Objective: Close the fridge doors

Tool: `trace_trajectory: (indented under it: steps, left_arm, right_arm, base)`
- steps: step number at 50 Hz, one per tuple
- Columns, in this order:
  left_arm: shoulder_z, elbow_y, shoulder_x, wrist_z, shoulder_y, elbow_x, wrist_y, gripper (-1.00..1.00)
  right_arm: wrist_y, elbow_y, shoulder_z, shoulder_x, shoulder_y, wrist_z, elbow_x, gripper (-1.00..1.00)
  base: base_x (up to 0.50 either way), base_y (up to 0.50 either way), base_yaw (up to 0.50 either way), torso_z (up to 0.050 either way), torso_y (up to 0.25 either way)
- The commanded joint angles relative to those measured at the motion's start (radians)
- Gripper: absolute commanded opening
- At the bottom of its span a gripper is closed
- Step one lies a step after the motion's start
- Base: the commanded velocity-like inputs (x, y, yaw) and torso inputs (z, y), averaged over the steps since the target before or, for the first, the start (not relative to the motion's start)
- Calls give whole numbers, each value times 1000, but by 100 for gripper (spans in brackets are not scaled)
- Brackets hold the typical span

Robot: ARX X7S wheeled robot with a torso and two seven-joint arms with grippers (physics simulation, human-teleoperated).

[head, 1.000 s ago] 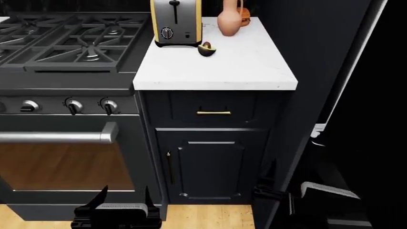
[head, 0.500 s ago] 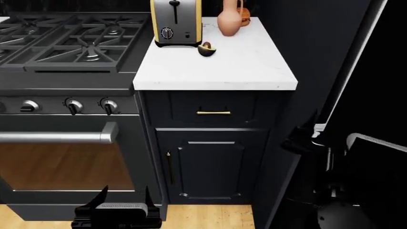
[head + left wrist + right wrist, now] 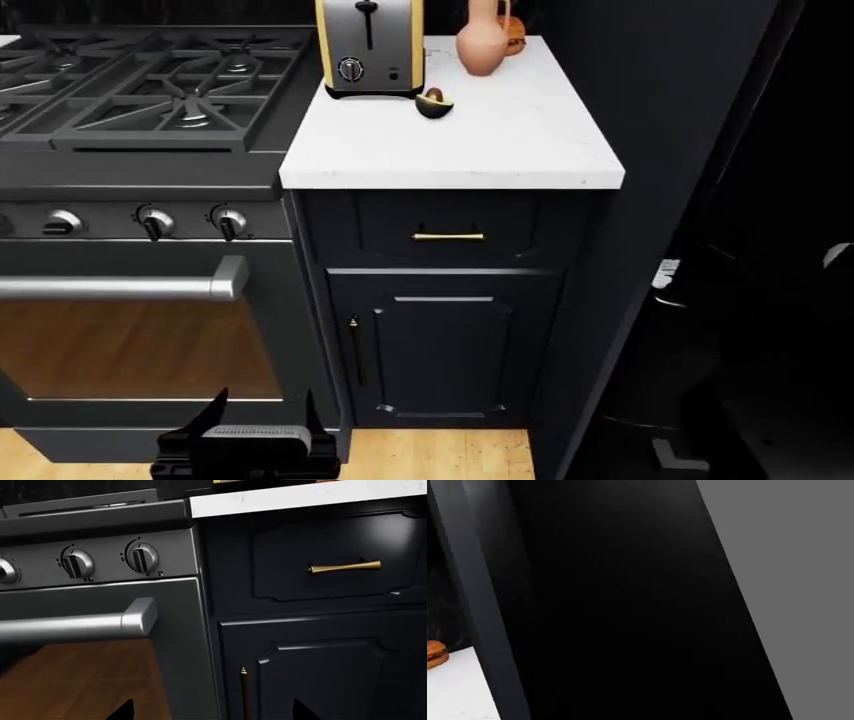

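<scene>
A glossy black fridge door [image 3: 781, 170] fills the right of the head view, beside the dark fridge side panel [image 3: 654, 120]; no white lining shows. In the right wrist view the same black door surface [image 3: 627, 605] takes up most of the picture, very close. My right gripper's fingers are lost against this black, and only dim arm shapes show low at the right of the head view. My left gripper [image 3: 256, 425] hangs low in front of the oven with its fingers apart and nothing between them. It is also open and empty in the left wrist view [image 3: 212, 712].
A white counter [image 3: 454, 130] carries a toaster [image 3: 370, 45], a vase [image 3: 481, 40] and an avocado half [image 3: 433, 102]. Below is a dark cabinet door [image 3: 441, 350] with a brass handle and a drawer [image 3: 449, 236]. The stove with its oven handle [image 3: 127, 288] stands left.
The white edge of the fridge door has gone from the head view. My right gripper, which rose beside the door half a second ago, no longer shows there. The left arm stays still.
</scene>
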Motion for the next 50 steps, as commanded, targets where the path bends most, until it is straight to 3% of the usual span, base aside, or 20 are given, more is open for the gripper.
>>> trace_trajectory:
  steps: [1,24,42,50]
  left_arm:
    - [2,0,-1,0,0,0,2,100]
    - [4,-2,-2,-1,-3,-4,5,100]
    - [5,-3,-3,0,-3,-7,9,100]
    - [7,-5,-3,0,-4,-8,9,100]
  right_arm:
    - [7,8,120,16,52,78,5,100]
    - [132,109,112,90,232,33,51,100]
    - [212,503,-94,143,596,-175,-55,100]
    - [267,627,-99,153,677,-132,-97,100]
  base:
    - [0,0,0,0,0]
    - [0,0,0,0,0]
    - [1,0,0,1,0]
    - [0,0,0,0,0]
